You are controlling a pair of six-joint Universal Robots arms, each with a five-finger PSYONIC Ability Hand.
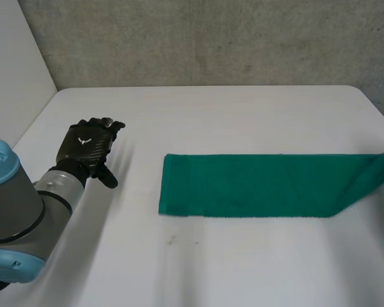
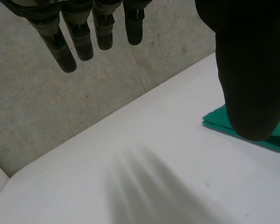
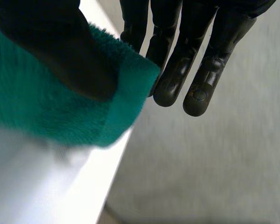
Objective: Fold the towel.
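A green towel point(image 1: 256, 185) lies as a long folded strip across the white table point(image 1: 230, 115). Its right end rises off the table at the right side. My right hand point(image 3: 60, 51) pinches that lifted end point(image 3: 46, 107) between the thumb and straight fingers point(image 3: 177, 70), near the table's right edge. My left hand point(image 1: 86, 148) hovers over bare table well left of the towel's left end, fingers point(image 2: 84, 37) straight and spread, holding nothing. In the left wrist view the towel's left corner point(image 2: 214, 122) lies flat beside the thumb point(image 2: 252, 70).
A grey wall point(image 1: 211, 38) runs behind the table, and a white panel point(image 1: 13, 70) stands at the far left. The table's right edge point(image 3: 107, 186) drops off just beside my right hand. A small dark mark point(image 1: 173, 241) sits in front of the towel.
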